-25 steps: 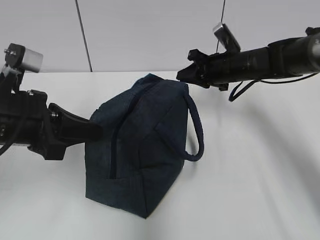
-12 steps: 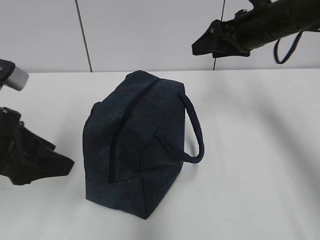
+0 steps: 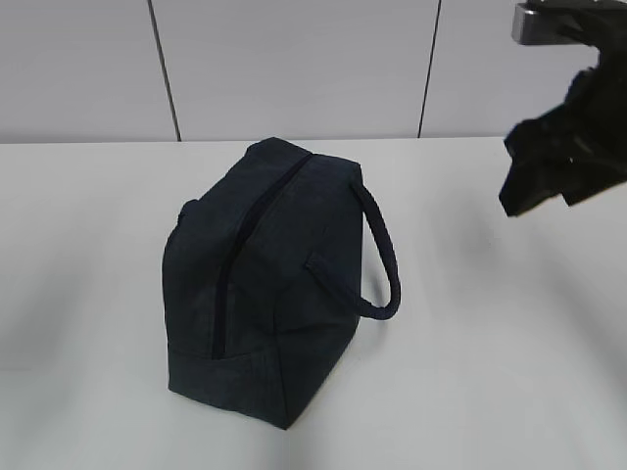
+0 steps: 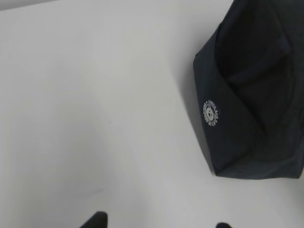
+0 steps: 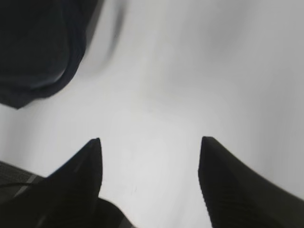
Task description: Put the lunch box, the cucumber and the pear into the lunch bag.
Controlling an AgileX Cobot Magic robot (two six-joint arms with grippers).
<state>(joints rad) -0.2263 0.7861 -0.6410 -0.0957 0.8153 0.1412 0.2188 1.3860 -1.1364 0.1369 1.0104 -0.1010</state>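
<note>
The dark navy lunch bag (image 3: 269, 279) stands on the white table with its zipper shut and its looped strap handle (image 3: 384, 257) hanging on the right side. It also shows in the left wrist view (image 4: 256, 95), with a white round logo, and in the right wrist view (image 5: 38, 47). My right gripper (image 3: 549, 181) is raised at the far right, open and empty; in its wrist view (image 5: 149, 142) the fingers stand wide apart over bare table. My left gripper (image 4: 159, 223) is out of the exterior view; only its two fingertips show, wide apart and empty. The lunch box, cucumber and pear are out of view.
The white table (image 3: 490, 372) spreads around the bag. A grey panelled wall (image 3: 294, 59) stands behind the table's far edge.
Both arms have pulled back from the bag: the left arm has left the exterior view to the left, and the right arm has swung up and away to the far right. The bag stays put.
</note>
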